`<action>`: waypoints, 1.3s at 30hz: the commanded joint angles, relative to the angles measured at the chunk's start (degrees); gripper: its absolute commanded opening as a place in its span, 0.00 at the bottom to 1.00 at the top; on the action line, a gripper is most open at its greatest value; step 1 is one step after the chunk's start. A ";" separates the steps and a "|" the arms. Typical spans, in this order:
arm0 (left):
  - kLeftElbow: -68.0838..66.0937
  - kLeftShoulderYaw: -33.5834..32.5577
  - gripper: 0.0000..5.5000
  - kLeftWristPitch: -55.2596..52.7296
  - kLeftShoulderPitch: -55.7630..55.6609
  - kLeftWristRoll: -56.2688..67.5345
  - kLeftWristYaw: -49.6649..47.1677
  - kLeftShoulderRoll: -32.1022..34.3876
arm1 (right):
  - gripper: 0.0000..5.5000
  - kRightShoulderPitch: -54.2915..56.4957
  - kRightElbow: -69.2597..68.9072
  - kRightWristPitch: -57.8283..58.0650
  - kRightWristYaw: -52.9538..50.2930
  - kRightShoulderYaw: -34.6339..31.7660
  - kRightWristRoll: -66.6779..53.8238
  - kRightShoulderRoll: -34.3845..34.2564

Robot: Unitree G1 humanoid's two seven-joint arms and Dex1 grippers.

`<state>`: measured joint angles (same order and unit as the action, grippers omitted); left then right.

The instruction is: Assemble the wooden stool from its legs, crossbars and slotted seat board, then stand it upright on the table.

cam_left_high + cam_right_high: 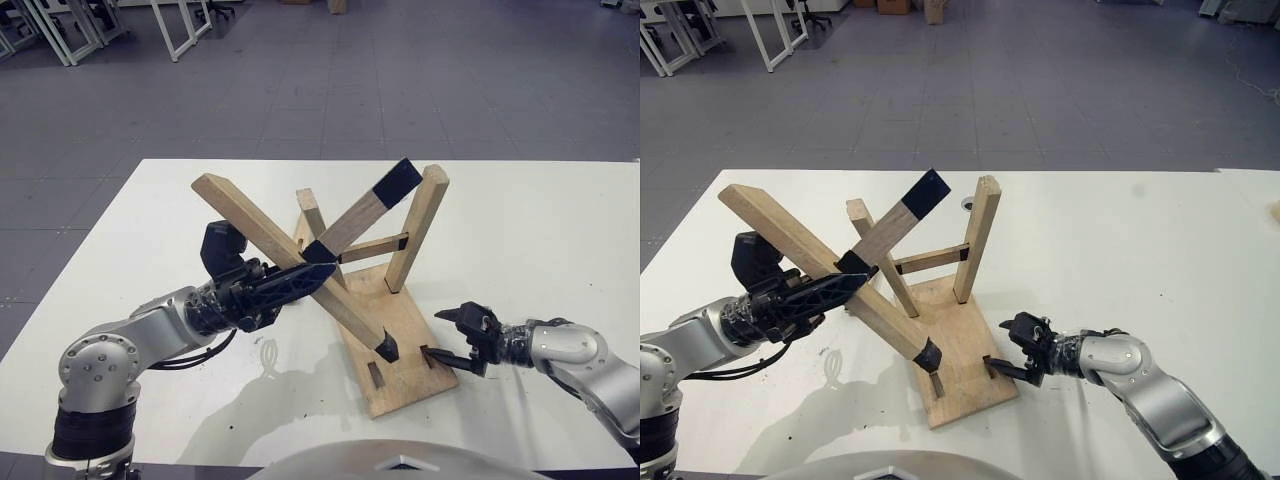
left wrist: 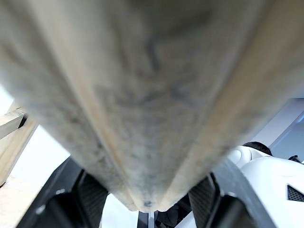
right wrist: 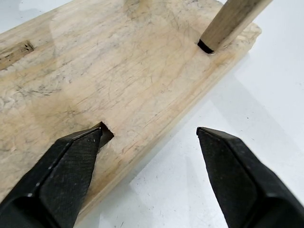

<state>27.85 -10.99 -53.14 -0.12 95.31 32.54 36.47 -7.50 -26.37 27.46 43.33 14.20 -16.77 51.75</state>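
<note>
Four wooden legs (image 1: 425, 225), two crossbars (image 1: 372, 247), one slotted seat board (image 1: 410, 340).

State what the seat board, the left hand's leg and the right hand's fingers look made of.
Seat board: bare unvarnished wood, showing grain and scratches. Leg: same pale raw wood, black tape-like wrap at its lower end. Fingers of the right hand: matt black, perhaps plastic.

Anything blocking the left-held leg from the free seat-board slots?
Nothing visible before the near slot; the taped end of the leg is just beside it at the seat board. The edge slot has one finger of the open right gripper over it.
</note>
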 commanded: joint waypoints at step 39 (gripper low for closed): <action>-0.60 11.31 0.37 13.69 6.30 -44.13 4.95 -6.80 | 0.67 13.39 -0.79 24.19 -12.14 -6.98 2.83 -14.37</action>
<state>27.93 0.36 -39.84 5.68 52.74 37.50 29.61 5.51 -27.47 51.56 31.25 7.86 -13.85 37.41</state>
